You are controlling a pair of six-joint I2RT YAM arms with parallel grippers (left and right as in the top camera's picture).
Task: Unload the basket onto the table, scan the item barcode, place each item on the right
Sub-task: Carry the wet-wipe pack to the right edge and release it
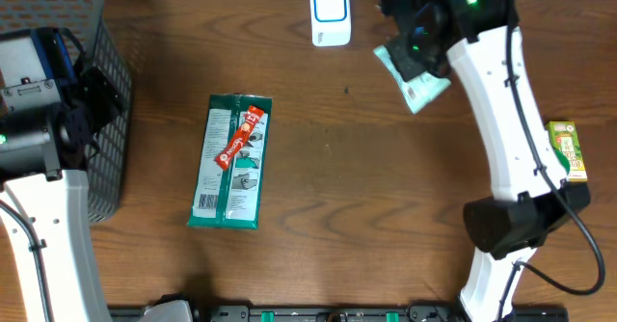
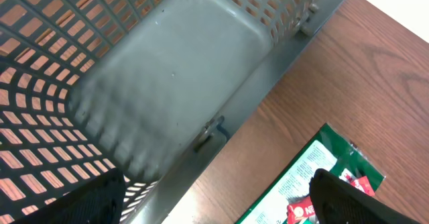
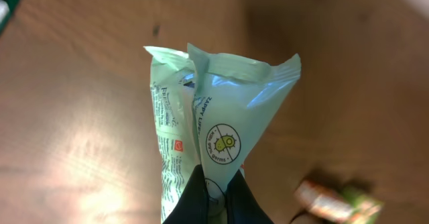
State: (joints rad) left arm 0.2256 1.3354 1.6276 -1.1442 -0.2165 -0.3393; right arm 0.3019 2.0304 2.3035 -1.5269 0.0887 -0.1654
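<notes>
The pouch (image 3: 214, 137) is pale green and sits in my right gripper (image 3: 214, 200), whose fingers are closed tight on one crumpled end. The rest of it fans out past the tips. A round badge and a column of small print face the right wrist camera; I cannot make out a barcode there. From overhead, the pouch (image 1: 416, 83) shows under my right gripper (image 1: 415, 57) at the far side of the table (image 1: 366, 197). It is just right of the white scanner (image 1: 330, 13) and apart from it.

Left of the middle of the table lies a dark green pack (image 1: 229, 163), flat, with a red bar (image 1: 241, 136) across its upper half. A small yellow-green box (image 1: 567, 148) lies near the right edge, well away from the pouch.

My left gripper (image 2: 214, 204) stands wide with nothing between its fingers. It hangs over the rim of the grey basket (image 2: 181, 70) at the left side, with a corner of the pack in its view.
</notes>
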